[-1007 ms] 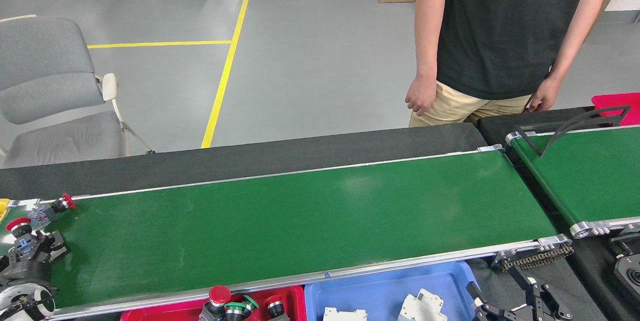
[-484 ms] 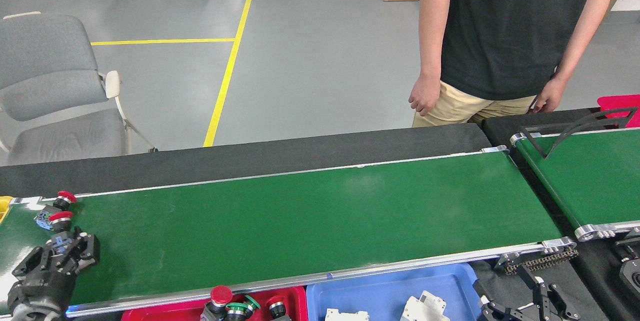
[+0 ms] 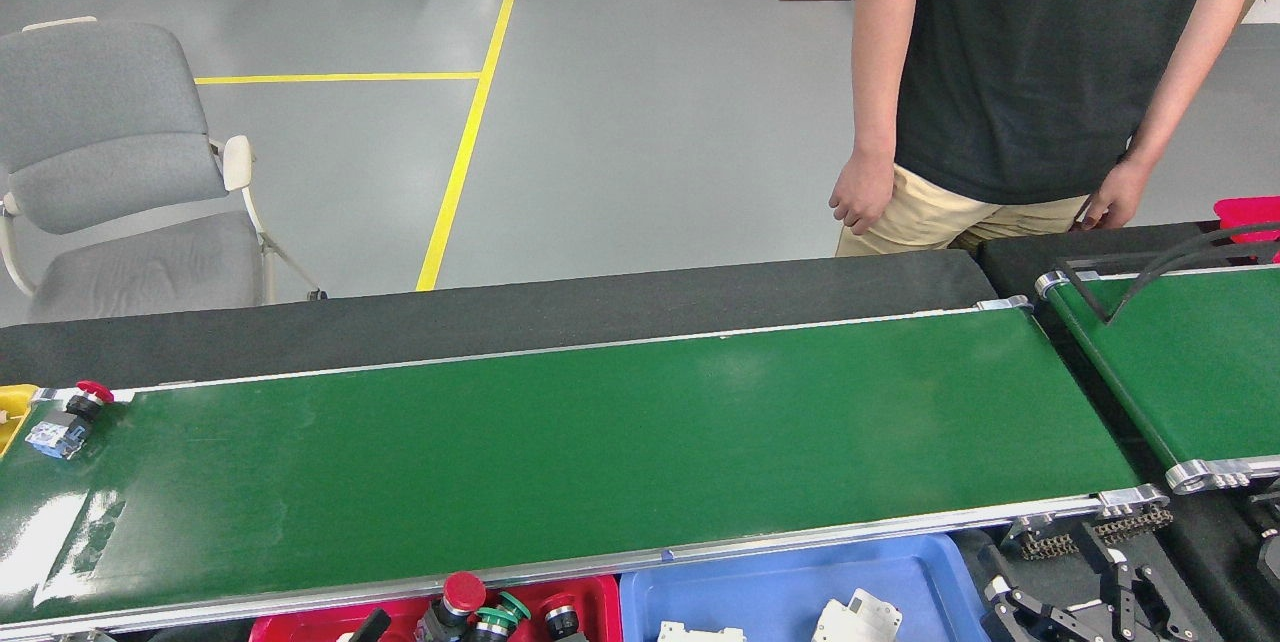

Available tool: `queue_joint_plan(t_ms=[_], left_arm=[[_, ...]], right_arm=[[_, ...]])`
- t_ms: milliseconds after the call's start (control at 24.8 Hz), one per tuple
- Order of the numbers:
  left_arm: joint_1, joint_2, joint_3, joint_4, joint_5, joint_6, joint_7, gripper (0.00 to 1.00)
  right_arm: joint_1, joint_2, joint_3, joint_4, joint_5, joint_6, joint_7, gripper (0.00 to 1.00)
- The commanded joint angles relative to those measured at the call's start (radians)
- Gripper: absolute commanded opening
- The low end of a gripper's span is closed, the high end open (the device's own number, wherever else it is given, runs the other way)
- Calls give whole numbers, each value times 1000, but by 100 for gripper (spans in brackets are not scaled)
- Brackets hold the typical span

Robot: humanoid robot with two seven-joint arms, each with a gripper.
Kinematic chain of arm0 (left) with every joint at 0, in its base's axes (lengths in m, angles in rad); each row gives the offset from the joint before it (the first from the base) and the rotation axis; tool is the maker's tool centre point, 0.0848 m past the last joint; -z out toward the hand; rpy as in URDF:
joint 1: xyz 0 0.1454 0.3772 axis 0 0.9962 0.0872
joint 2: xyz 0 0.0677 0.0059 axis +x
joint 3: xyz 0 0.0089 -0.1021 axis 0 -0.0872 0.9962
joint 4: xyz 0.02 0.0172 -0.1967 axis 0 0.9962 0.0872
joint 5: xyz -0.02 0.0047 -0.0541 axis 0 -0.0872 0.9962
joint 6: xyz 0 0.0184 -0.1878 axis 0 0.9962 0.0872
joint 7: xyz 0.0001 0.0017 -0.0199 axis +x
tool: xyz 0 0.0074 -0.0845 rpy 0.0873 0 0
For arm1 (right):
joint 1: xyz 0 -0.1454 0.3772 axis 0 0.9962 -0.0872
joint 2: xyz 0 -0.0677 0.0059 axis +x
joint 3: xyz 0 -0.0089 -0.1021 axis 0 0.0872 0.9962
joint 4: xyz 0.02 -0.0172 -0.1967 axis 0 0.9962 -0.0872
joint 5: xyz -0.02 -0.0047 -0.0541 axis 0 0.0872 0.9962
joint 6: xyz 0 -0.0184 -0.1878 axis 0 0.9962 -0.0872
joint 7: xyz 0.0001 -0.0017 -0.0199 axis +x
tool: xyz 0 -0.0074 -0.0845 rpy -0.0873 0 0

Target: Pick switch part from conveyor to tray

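1. at the bottom edge, left of centre: red tray (image 3: 590,612) holding red- and green-capped switch parts (image 3: 462,604); a small dark tip (image 3: 372,624) pokes up just left of them, possibly the end of the left gripper, too little showing to tell open or shut or whether anything is carried.
2. bottom centre: blue tray (image 3: 780,582) with white parts.
3. bottom right corner: right gripper (image 3: 1085,607) low beside the chain drive, dark and partly cut off, so cannot tell its state.
4. gone from the lower left of the conveyor (image 3: 600,442) since half a second ago: the left arm and the red-capped switch held in it; likely a drop-off at the red tray under way.
5. far left of the belt: one switch part (image 3: 68,417) lying beside the yellow bin (image 3: 12,412), nearer the frame's edge than before.
6. upper right: person (image 3: 1040,72) standing behind the bench (image 3: 500,317), hands down.
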Motion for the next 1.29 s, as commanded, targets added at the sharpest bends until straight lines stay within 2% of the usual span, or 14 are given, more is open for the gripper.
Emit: queue_joint_plan(t_ms=[0,81,121,161,282,403,564,886,1249], left_arm=[[-6,8,48,-12,-1,105,3,100],[-14,20,144,-11,-3,273,10,100],[-14,32,195,-12,-3,323,16,100],[-16,43,232,-11,-3,329,26,100],[7,66,316,-8,-6,331,53,100],[9,67,313,4,-52,331,55,100],[-22,78,309,0,-92,329,56,100],[-60,141,304,50,-83,323,56,100],[-69,172,305,73,-64,279,56,100]], right_arm=[[0,-1,-10,-16,8,40,1,99],[6,-1,-8,-14,8,37,1,99],[9,-1,-8,-16,8,35,1,99],[14,-1,-8,-16,8,34,1,99],[24,0,-7,-16,9,32,1,99],[24,2,-5,-16,12,34,1,99],[24,-1,27,-16,72,28,-1,99],[27,8,64,-16,75,28,1,99],[27,45,65,-16,75,31,5,99]])
